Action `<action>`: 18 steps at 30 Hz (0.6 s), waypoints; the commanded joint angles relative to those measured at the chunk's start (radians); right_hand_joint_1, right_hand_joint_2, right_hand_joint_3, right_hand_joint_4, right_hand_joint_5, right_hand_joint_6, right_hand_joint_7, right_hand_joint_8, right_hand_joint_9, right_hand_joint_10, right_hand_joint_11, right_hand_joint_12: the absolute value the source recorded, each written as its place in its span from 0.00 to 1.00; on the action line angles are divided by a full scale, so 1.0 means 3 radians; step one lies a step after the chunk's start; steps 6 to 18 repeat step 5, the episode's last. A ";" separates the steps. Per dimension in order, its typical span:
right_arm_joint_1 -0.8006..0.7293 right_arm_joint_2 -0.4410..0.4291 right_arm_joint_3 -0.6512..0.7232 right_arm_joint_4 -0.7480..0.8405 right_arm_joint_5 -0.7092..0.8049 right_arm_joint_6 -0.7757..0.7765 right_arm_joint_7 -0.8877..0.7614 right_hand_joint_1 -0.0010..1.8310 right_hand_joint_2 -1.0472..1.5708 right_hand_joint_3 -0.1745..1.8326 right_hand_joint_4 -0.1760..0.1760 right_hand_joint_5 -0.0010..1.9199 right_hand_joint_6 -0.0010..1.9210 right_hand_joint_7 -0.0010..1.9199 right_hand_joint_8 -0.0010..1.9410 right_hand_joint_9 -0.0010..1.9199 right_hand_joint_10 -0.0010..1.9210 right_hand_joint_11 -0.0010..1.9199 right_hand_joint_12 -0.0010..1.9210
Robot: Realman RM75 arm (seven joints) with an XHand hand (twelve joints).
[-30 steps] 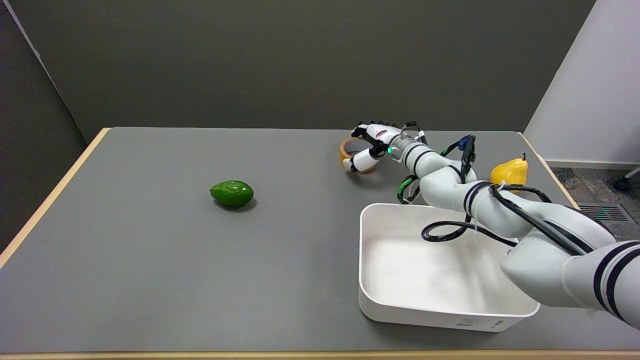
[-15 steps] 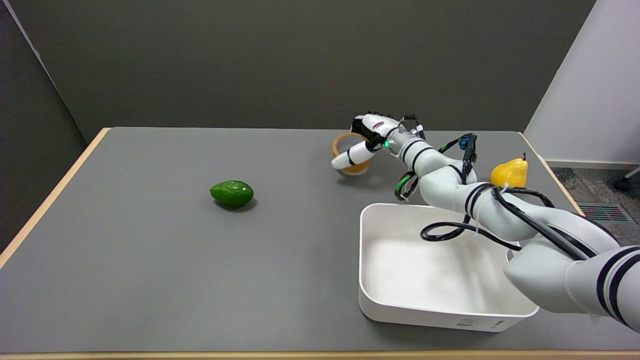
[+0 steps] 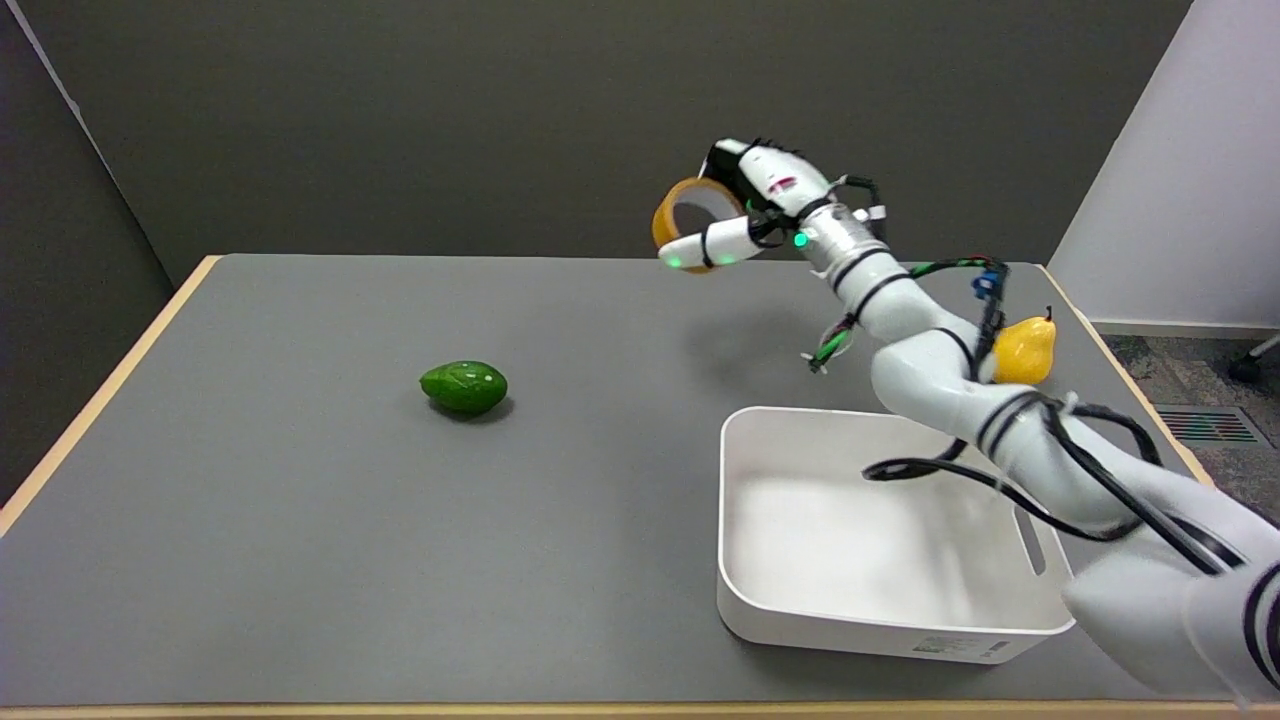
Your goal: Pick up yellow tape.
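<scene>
Now my right hand (image 3: pixel 745 215) grips the yellow tape (image 3: pixel 686 213), with one finger across the front of the ring and the others behind it. I see the tape high in the air, well above the far edge of the table (image 3: pixel 300 520), at about 12 o'clock. At 9 o'clock the green avocado (image 3: pixel 463 387) lies alone with lots of gray room around it. At 4 o'clock sits the white bin (image 3: pixel 880 540), close to the near edge. A yellow pear (image 3: pixel 1022 350) stands near the right edge at 2 o'clock.

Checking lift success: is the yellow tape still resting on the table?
No, the right hand holds the yellow tape up in the air, well above the table, with only its faint shadow on the surface below.
</scene>
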 commanded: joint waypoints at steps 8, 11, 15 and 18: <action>-0.2671 0.0594 0.1517 0.2118 0.1039 0.1793 -0.0415 0.65 0.79 0.31 0.16 0.32 0.78 0.47 0.70 0.43 0.74 0.39 1.00; -0.2671 0.0594 0.1517 0.2118 0.1039 0.1793 -0.0415 0.65 0.79 0.31 0.16 0.32 0.78 0.47 0.70 0.43 0.74 0.39 1.00; -0.2671 0.0594 0.1517 0.2118 0.1039 0.1793 -0.0415 0.65 0.79 0.31 0.16 0.32 0.78 0.47 0.70 0.43 0.74 0.39 1.00; -0.2671 0.0594 0.1517 0.2118 0.1039 0.1793 -0.0415 0.65 0.79 0.31 0.16 0.32 0.78 0.47 0.70 0.43 0.74 0.39 1.00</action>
